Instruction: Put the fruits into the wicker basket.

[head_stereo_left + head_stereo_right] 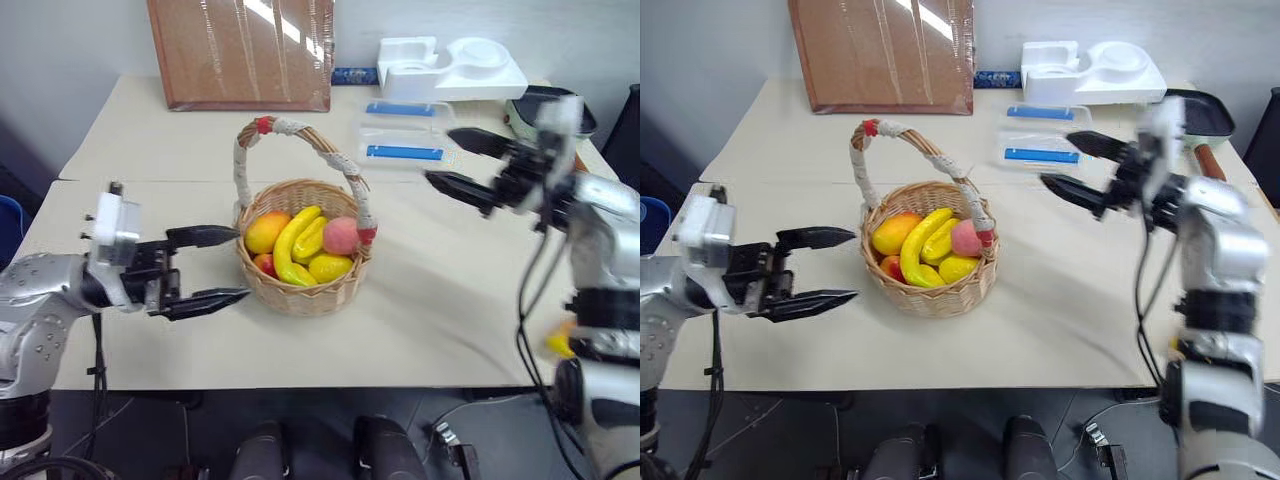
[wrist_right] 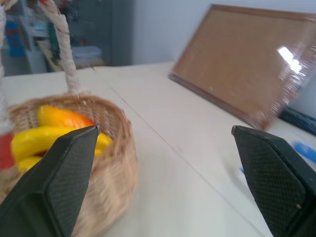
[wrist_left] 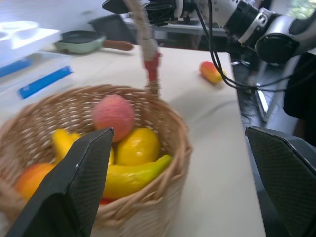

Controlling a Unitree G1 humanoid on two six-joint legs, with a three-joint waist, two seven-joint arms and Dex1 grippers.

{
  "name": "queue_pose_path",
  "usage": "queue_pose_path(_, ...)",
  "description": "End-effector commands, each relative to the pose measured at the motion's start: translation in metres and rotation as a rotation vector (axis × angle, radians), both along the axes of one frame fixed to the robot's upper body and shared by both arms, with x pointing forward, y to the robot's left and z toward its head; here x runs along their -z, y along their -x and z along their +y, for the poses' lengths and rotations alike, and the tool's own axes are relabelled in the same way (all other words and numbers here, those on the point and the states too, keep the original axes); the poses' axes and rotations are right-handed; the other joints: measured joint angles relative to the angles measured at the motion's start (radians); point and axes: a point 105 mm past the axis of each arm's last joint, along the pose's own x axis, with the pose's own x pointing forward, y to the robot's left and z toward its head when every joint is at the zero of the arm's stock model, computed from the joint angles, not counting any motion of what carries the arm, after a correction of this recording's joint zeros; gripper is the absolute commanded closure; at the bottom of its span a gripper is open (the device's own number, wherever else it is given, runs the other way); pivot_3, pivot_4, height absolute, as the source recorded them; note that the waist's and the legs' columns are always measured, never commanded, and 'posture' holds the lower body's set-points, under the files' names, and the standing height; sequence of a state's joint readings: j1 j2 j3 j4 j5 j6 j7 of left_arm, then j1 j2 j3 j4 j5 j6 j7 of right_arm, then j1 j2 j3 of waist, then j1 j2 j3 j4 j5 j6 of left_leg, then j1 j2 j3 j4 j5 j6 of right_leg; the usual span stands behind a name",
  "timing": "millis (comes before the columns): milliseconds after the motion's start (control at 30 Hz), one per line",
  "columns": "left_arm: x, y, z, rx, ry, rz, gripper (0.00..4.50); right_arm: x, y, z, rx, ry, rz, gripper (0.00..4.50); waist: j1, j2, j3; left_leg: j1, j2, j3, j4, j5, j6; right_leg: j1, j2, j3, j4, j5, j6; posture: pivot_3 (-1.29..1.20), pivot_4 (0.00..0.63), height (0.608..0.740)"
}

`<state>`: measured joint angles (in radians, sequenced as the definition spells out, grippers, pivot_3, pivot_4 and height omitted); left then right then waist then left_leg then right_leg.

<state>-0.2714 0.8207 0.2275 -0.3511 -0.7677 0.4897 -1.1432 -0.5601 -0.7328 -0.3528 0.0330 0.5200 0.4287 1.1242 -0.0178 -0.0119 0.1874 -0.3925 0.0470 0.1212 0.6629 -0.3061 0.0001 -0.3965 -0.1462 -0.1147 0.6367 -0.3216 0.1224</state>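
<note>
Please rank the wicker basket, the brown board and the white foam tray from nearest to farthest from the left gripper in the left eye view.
1. Wicker basket, right beside the left gripper.
2. Brown board, leaning at the table's back.
3. White foam tray, far back right corner.

Woven wicker, glossy plastic fruit

You see the rough tan wicker basket (image 1: 300,285), cloth-wrapped handle, smooth shiny peach (image 1: 341,235), matt beige surface (image 1: 420,320).

One round tan woven wicker basket (image 1: 300,290) holds one small pink-red peach (image 1: 341,235), one red-to-yellow mango (image 1: 266,232) and two yellow bananas (image 1: 294,245). One more red-yellow fruit (image 3: 211,72) lies on the table. One clear plastic box with two blue strips (image 1: 405,140), one white foam tray (image 1: 450,68), one brown board (image 1: 240,52).
</note>
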Motion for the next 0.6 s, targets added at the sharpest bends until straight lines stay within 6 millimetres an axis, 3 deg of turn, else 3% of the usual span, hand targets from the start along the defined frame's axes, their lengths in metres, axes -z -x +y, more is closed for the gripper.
queue_pose_path(33,0.004,0.002,-0.019,0.072,-0.003,-0.029,0.0,0.002,0.042,-0.028,0.176,0.04,-0.1,0.03,0.006,0.0,0.0,0.001,0.0,0.0,0.0,0.0,0.0,0.001,0.001,0.0,0.0,0.0,0.0,0.0,0.15,0.74)
queue_pose_path(200,0.015,0.003,-0.021,0.121,-0.017,0.035,0.0,0.042,0.112,-0.099,0.563,0.087,-0.028,0.03,0.021,0.0,0.0,0.003,0.0,0.001,0.0,0.0,0.0,0.002,0.001,0.003,-0.002,0.0,0.0,0.0,0.15,0.74)
queue_pose_path(400,0.003,-0.006,-0.024,0.131,0.032,0.003,0.0,0.107,0.184,-0.148,0.825,0.104,0.196,0.03,0.017,-0.001,-0.001,0.007,0.001,-0.001,0.0,0.0,0.001,0.007,0.003,0.005,-0.009,0.0,0.0,0.0,0.15,0.74)
queue_pose_path(467,0.002,-0.007,-0.024,0.147,0.015,0.004,0.0,0.123,0.205,-0.158,0.907,0.067,0.285,0.03,0.016,0.0,-0.001,0.007,0.001,-0.001,0.0,-0.001,0.001,0.006,0.003,0.007,-0.009,0.0,0.0,0.0,0.15,0.74)
queue_pose_path(600,-0.002,-0.004,-0.025,0.167,0.007,0.003,0.0,0.118,0.21,-0.158,0.955,-0.051,0.278,0.03,0.007,0.001,-0.002,0.008,0.001,0.0,-0.001,-0.001,0.001,0.006,0.003,0.008,-0.009,0.0,0.0,0.0,0.15,0.74)
